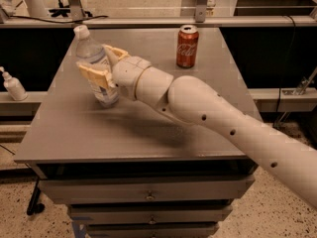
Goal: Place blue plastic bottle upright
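Camera view: tan two-finger tool (100, 66) opens around the clear pale-blue plastic bottle with white cap (89, 47) mid-body, near upright, left-rear on the grey desk (64, 133). Release it slowly, away from the red can (187, 46).

This looks like a robot lab or a workshop. A grey metal table (148, 133) with drawers (148, 195) stands on a speckled floor (277, 217). Metal posts (199, 6) rise behind it, and a white pump bottle (12, 86) sits on a ledge at the left. The gripper (102, 66) is over the table's back left part, releasing the blue plastic bottle (91, 49).
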